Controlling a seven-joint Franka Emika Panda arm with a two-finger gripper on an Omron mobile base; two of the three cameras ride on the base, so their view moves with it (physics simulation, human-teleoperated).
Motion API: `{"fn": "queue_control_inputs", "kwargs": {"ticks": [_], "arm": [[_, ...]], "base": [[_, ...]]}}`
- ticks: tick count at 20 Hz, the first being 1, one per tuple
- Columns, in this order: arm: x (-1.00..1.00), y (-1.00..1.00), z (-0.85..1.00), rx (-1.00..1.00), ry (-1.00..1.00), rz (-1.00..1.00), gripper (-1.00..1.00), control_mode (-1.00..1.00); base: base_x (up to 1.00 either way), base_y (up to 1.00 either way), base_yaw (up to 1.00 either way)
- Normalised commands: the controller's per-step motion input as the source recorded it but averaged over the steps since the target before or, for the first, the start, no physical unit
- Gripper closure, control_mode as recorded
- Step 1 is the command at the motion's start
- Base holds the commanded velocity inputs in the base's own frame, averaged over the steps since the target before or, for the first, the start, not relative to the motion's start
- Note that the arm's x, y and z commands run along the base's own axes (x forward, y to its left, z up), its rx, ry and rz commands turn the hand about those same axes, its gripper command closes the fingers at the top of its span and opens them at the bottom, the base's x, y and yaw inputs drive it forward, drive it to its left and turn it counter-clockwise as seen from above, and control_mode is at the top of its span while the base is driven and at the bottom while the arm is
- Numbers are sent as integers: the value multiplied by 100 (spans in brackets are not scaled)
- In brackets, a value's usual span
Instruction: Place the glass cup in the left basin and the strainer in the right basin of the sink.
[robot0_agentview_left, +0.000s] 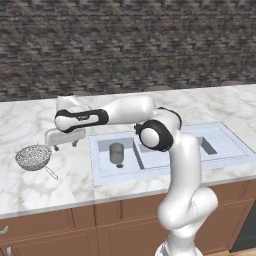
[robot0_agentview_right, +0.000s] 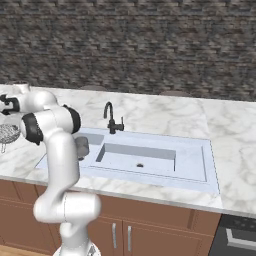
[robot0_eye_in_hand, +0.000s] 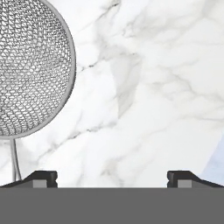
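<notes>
**Inspector:** Report the task items first.

**Arm:** The glass cup (robot0_agentview_left: 116, 153) stands upright in the left basin (robot0_agentview_left: 106, 165), near the drain hole. I judge that half complete. The strainer (robot0_agentview_left: 34, 157) sits on the marble surface (robot0_agentview_left: 75, 185), well left of the sink (robot0_agentview_left: 220, 150), bowl mouth up, with its thin handle (robot0_agentview_left: 50, 173) running towards the front edge. The right basin (robot0_agentview_right: 165, 167) holds nothing that I can see.

**Inspector:** And your end effector?

**Arm:** My end effector (robot0_eye_in_hand: 112, 177) hangs above the surface between the strainer and the sink's left rim, jaws spread to their widest, gripping nothing. In the hand view the mesh bowl lies off to one side of the fingers (robot0_eye_in_hand: 41, 177), not between them, and the handle passes just by one fingertip.

**Inspector:** Your assessment of the step in hand?

**Arm:** I judge it to be the approach to the strainer. To do it well, I should shift sideways until the chosen grasp point is centred between the fingers before descending. The wire rim or the handle suits a pinch; the bowl looks wider than my jaws. The handle is thin, so I should close squarely across it, or the strainer may swing in the grip.

**Inspector:** Hazards?

**Arm:** The black faucet (robot0_agentview_right: 111, 118) stands behind the divider; I judge the carry to the right basin should pass high and in front of it.
</notes>
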Motion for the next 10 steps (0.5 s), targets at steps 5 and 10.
{"fn": "queue_control_inputs", "kwargs": {"ticks": [5, 10], "arm": [[-14, 56, 10, 2, 0, 15, -100, -100], [6, 18, -9, 0, -3, -1, -100, -100]], "base": [[0, 0, 0], [0, 0, 0]]}}
